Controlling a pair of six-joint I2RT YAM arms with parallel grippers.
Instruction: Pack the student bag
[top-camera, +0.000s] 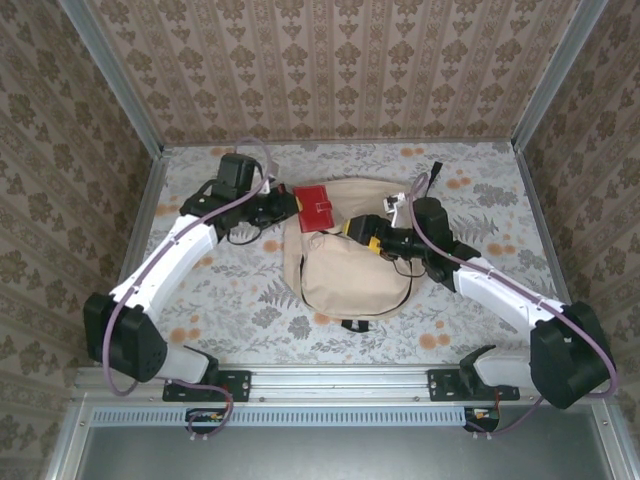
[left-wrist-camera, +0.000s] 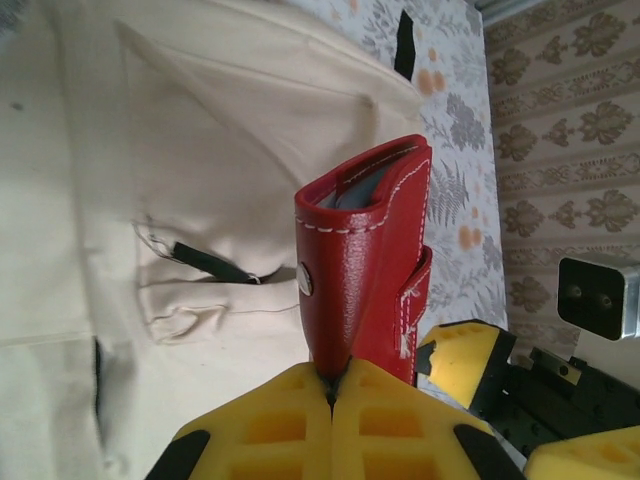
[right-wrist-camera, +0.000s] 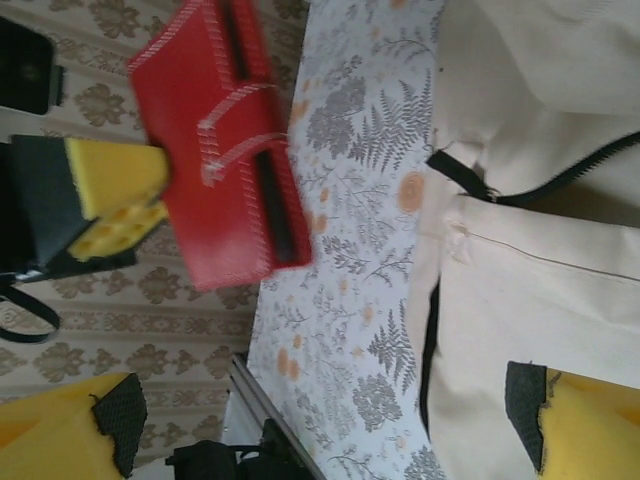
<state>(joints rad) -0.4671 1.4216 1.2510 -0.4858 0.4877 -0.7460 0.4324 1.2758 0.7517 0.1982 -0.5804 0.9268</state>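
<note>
The left arm (top-camera: 170, 255) reaches from the table's (top-camera: 240, 300) near edge toward its far left, the left gripper (top-camera: 293, 205) pinched tight on a red wallet (top-camera: 314, 207). The right arm (top-camera: 500, 290) angles inward, the right gripper (top-camera: 360, 232) spread wide.

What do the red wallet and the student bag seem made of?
The red wallet looks like leather or faux leather: smooth, slight sheen, white stitching, metal snap. The student bag looks like soft matte beige cloth: it creases and sags, with loose threads at a seam.
</note>
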